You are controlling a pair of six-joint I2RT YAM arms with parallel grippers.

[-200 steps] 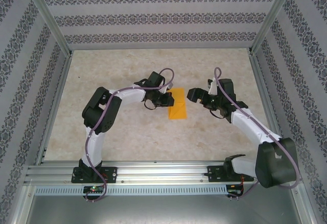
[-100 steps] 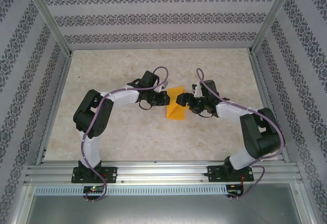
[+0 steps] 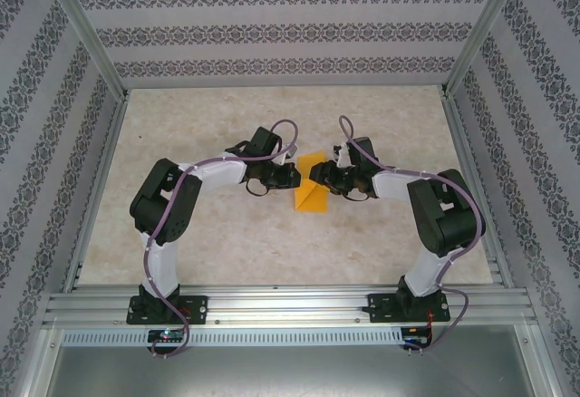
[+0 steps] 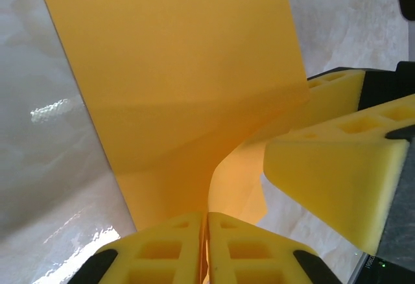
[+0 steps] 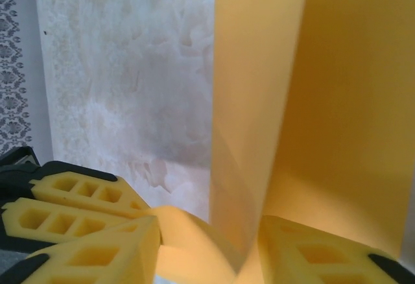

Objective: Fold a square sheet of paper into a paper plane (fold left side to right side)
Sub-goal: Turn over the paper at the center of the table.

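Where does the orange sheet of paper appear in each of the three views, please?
Top external: the sheet of paper, at centre.
Left wrist: the sheet across the top and middle.
Right wrist: the sheet over the right half.
Shared landmark: left gripper pinching its edge.

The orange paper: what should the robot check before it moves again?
1. Left claw pinching the orange paper: ok, its pads press together on the edge.
2. Right claw gripping the paper: not ok, its fingers stand apart with the paper between them.
3. Paper lifted off the table: ok, one side curls up between the claws.
4. Edges lined up for the fold: cannot tell.
5. Claws not bumping each other: cannot tell, they sit very close.
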